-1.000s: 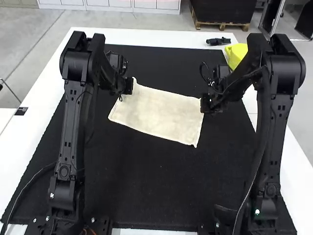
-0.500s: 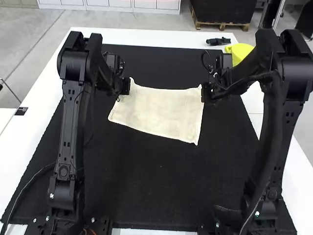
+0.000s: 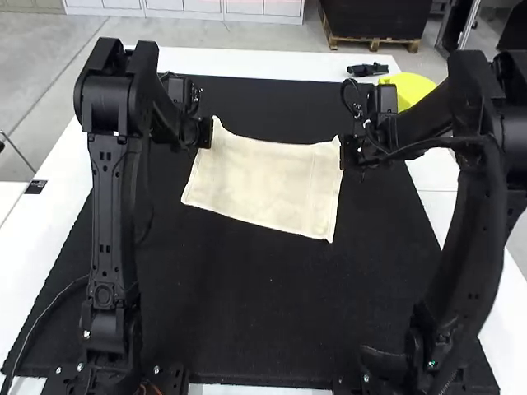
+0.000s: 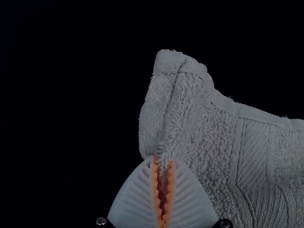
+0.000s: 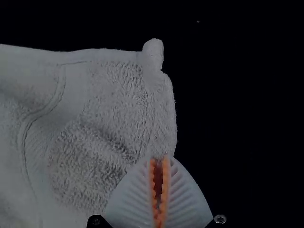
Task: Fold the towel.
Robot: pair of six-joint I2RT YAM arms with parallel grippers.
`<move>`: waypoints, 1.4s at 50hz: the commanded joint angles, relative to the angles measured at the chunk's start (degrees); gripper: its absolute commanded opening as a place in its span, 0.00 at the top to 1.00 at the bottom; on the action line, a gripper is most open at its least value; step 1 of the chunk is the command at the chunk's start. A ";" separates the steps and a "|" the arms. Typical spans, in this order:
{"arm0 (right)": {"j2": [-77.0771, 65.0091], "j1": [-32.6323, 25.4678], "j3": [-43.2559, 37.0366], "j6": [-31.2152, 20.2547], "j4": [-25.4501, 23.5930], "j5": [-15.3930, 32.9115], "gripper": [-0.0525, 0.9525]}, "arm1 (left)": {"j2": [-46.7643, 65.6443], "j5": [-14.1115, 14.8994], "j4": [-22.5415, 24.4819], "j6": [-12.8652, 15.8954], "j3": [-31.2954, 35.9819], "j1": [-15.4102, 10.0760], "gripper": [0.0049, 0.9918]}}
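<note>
Two tools, one per arm. Left tool [image 3: 204,132], towel's 10 o'clock: closed on the towel's side margin, just short of the far corner. Right tool [image 3: 346,154], about 2 o'clock: likewise closed on the opposite side margin, near its far corner. In each wrist view, one corner pokes out past the fingertips; two orange pads [image 4: 171,183] per tool, a narrow gap between them behind the tips.

One towel [image 3: 259,183], pale cream, between the tools over the mat. Spread, unfolded; far edge dips in the middle. Woven band [image 4: 256,152] inside the left side margin, another band [image 5: 76,90] inside the right.

One black mat [image 3: 230,304] under the work, on one white surface [image 3: 247,61]. Two arms, left arm [image 3: 107,214] towards 8 o'clock, right arm [image 3: 461,263] towards 4.

Others: one small black object [image 3: 367,69] at 1 o'clock, beyond the mat; one yellow object [image 3: 405,85] at 2, partly behind the right arm, the nearest obstruction there. One dark label [image 3: 35,187] at 9, by the surface's edge. One cable [image 3: 51,306] at 8, crossing the mat beside the left arm.
</note>
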 commanded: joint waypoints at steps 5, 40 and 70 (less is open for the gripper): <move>-6.20 1.13 -2.50 -0.50 -0.38 1.62 0.96 | -3.62 -1.76 1.12 1.84 -2.92 2.49 0.98; -16.39 1.83 -9.53 -0.68 -4.69 1.27 0.96 | -11.09 -1.94 7.63 6.24 -13.03 2.76 0.98; -17.89 2.01 -13.22 -1.56 -6.54 1.18 0.96 | -13.64 -1.85 11.41 7.64 -18.92 2.58 0.98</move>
